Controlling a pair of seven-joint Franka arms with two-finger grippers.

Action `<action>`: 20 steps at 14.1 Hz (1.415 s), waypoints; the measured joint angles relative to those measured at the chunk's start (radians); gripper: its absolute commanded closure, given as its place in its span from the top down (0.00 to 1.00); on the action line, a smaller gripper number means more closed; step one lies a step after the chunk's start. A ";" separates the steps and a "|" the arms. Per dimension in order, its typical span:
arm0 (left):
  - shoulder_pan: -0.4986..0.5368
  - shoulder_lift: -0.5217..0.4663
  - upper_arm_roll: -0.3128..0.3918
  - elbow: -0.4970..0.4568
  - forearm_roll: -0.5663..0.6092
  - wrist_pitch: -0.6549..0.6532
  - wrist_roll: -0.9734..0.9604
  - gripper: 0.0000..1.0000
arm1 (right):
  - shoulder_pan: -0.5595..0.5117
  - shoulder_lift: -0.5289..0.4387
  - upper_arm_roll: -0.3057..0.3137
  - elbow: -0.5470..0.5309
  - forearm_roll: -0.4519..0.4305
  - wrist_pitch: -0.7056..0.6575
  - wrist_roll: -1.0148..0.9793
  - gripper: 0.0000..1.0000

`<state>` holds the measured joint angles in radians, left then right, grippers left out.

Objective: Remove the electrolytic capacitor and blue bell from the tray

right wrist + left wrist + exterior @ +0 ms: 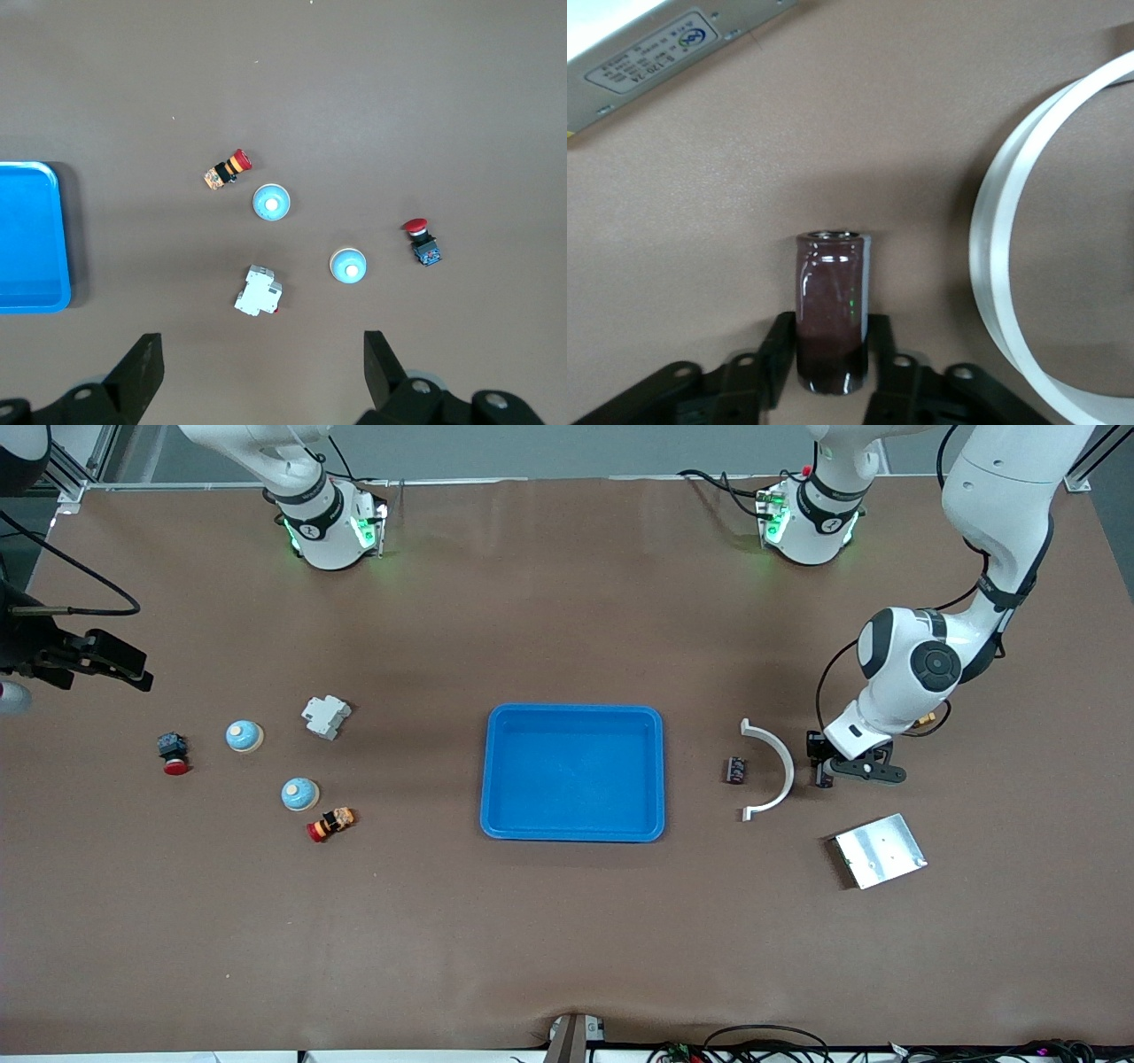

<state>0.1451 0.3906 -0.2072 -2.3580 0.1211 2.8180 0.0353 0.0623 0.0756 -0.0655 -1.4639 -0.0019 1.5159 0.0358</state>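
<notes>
**Left arm down on a capacitor, right arm high at the table's end**

The brown table (567, 939) carries a blue tray (572, 772) at its middle. The left arm comes from its base at the edge farthest from the front camera, elbow bent, and folds down steeply toward the left arm's end of the table. The left gripper (826, 772) sits low at the tabletop, between a curved white bracket (776, 769) and a metal plate (879, 850) that lies nearer the front camera. In the left wrist view, its fingers (772, 359) are opening on both sides of the capacitor. A second small capacitor (735, 770) lies between the bracket and the tray.

The right arm waits, raised at its own end of the table, and the right gripper (261, 372) hangs with fingers spread wide, holding nothing. Below it lie a white breaker (325, 716), two blue bells (244, 736) (299, 794), and two red-capped push buttons (174, 753) (330, 824).
</notes>
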 measured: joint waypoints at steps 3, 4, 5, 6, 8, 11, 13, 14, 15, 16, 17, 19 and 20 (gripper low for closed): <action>0.000 0.008 -0.001 0.005 0.000 0.000 0.000 1.00 | -0.013 0.000 -0.001 0.001 0.000 0.006 0.000 1.00; 0.000 0.008 0.000 0.007 0.000 0.001 0.000 1.00 | -0.015 0.000 -0.001 0.001 0.000 0.008 0.000 1.00; 0.000 0.008 0.000 0.011 0.000 0.001 -0.003 1.00 | -0.015 0.000 0.000 0.001 0.000 0.008 0.000 1.00; 0.000 0.007 0.000 0.015 0.000 0.001 -0.010 1.00 | -0.015 0.000 0.001 0.001 0.001 0.008 0.000 1.00; 0.000 0.003 -0.001 0.025 0.000 0.001 -0.022 1.00 | -0.015 0.000 0.002 0.001 0.001 0.008 0.000 1.00; 0.000 -0.021 -0.001 0.052 0.000 -0.016 -0.035 1.00 | -0.015 0.000 0.002 0.001 0.001 0.008 0.000 1.00; 0.000 -0.042 -0.003 0.094 0.000 -0.087 -0.041 1.00 | -0.015 0.000 0.002 0.001 0.001 0.007 0.000 1.00; 0.000 -0.050 -0.005 0.122 0.000 -0.130 -0.053 1.00 | -0.016 0.000 0.001 0.001 0.001 0.007 0.000 1.00; -0.001 -0.055 -0.010 0.155 0.000 -0.178 -0.071 1.00 | -0.017 0.000 0.001 0.001 0.001 0.007 0.000 1.00; -0.002 -0.059 -0.019 0.194 0.000 -0.235 -0.082 1.00 | -0.019 0.000 0.000 0.001 0.001 0.007 0.000 1.00; -0.002 -0.062 -0.032 0.237 0.000 -0.301 -0.089 1.00 | -0.020 0.000 0.000 0.001 0.001 0.007 0.000 1.00; -0.005 -0.068 -0.052 0.326 0.000 -0.432 -0.116 1.00 | -0.021 0.000 0.000 0.001 0.001 0.007 0.000 1.00; -0.006 -0.073 -0.056 0.366 0.000 -0.488 -0.137 1.00 | -0.021 0.000 0.000 0.001 0.001 0.006 0.000 1.00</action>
<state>0.1392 0.3173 -0.2630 -1.9916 0.1207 2.3304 -0.1015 0.0411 0.0761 -0.0655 -1.4625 -0.0010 1.5217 0.0360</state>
